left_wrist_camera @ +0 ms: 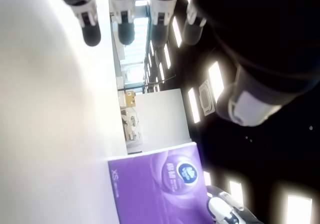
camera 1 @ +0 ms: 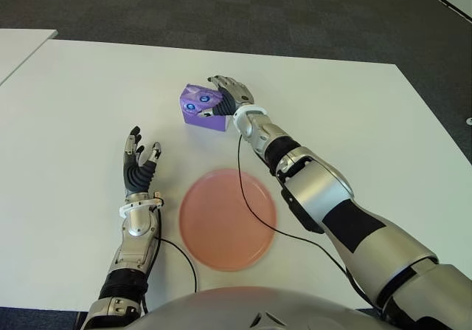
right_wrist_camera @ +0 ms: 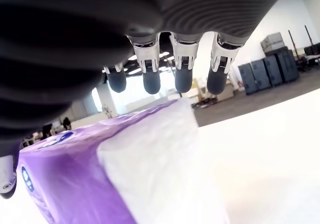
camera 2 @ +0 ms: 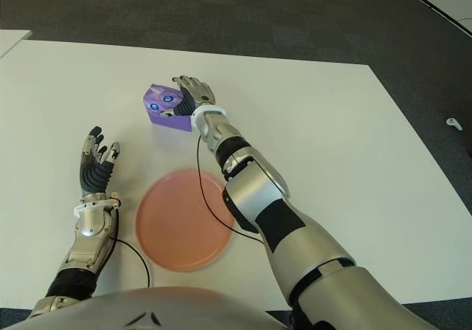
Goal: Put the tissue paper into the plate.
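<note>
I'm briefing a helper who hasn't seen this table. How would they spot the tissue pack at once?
On the white table, look beyond the round pink plate, toward the far edge. The purple plastic-wrapped tissue pack sits there, with the right robot hand over it. It is the only purple, boxy thing.

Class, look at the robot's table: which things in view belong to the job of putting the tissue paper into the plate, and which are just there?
Part of the job:
purple tissue pack, on the table
pink plate, empty
right hand, at the pack, fingers extended over it, not closed

Just there:
left hand, open, left of the plate
white table
black cable crossing the plate
</note>
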Action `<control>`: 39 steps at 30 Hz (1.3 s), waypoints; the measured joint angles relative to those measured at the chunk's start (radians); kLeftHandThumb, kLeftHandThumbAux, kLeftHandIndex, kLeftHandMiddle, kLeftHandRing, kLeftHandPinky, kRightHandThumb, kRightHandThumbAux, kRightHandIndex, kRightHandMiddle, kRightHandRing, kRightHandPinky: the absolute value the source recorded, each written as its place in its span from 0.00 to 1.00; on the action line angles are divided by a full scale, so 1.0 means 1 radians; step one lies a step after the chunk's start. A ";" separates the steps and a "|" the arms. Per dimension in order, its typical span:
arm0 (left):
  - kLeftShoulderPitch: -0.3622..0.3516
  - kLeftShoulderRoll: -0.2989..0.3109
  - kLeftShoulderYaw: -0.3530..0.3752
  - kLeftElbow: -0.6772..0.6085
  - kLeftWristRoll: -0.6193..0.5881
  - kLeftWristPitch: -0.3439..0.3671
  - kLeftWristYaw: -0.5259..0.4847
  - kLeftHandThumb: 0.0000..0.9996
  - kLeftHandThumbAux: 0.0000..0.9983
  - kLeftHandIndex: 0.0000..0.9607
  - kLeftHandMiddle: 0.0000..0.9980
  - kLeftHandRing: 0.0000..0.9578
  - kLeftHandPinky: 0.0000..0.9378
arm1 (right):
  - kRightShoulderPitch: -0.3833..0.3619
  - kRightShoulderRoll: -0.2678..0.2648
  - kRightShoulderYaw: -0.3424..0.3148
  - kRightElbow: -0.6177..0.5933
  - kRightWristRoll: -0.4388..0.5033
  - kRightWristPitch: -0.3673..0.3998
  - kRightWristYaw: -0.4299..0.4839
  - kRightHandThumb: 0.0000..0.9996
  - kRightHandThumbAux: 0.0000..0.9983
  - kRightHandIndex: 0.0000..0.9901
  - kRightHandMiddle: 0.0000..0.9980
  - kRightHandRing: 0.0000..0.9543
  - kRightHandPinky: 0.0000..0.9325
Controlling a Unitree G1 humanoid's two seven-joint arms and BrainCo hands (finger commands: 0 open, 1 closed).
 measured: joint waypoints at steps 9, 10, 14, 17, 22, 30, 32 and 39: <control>0.002 0.000 -0.001 -0.001 0.009 -0.007 0.007 0.00 0.51 0.00 0.00 0.00 0.00 | 0.001 0.011 0.005 0.004 -0.003 0.007 0.004 0.21 0.48 0.00 0.00 0.00 0.00; 0.002 0.000 -0.001 -0.002 0.010 -0.007 0.007 0.00 0.51 0.00 0.00 0.00 0.00 | 0.001 0.012 0.007 0.005 -0.005 0.008 0.006 0.21 0.48 0.00 0.00 0.00 0.00; 0.003 0.000 -0.001 -0.004 0.011 -0.007 0.007 0.00 0.51 0.00 0.00 0.00 0.00 | 0.004 0.019 0.026 0.009 -0.020 0.018 0.016 0.20 0.47 0.00 0.00 0.00 0.00; 0.006 0.000 -0.001 -0.007 0.012 -0.005 0.007 0.00 0.51 0.00 0.00 0.00 0.00 | 0.011 0.026 0.043 0.011 -0.037 0.025 0.020 0.21 0.48 0.00 0.00 0.00 0.00; 0.008 -0.002 -0.001 -0.009 0.012 -0.004 0.007 0.00 0.51 0.00 0.00 0.00 0.00 | 0.022 0.034 0.077 0.012 -0.060 0.031 0.021 0.22 0.49 0.00 0.00 0.00 0.00; 0.012 -0.004 -0.001 -0.011 0.014 -0.008 0.015 0.00 0.52 0.00 0.00 0.00 0.00 | 0.038 0.033 0.116 0.011 -0.082 0.040 0.022 0.24 0.50 0.00 0.00 0.00 0.00; 0.013 -0.004 -0.001 -0.011 0.015 -0.009 0.017 0.00 0.52 0.00 0.00 0.00 0.00 | 0.044 0.032 0.121 0.010 -0.083 0.040 0.022 0.24 0.50 0.00 0.00 0.00 0.00; 0.019 -0.005 -0.001 -0.015 0.015 -0.019 0.019 0.00 0.52 0.00 0.00 0.00 0.00 | 0.055 0.030 0.129 0.008 -0.083 0.041 0.023 0.24 0.49 0.00 0.00 0.00 0.00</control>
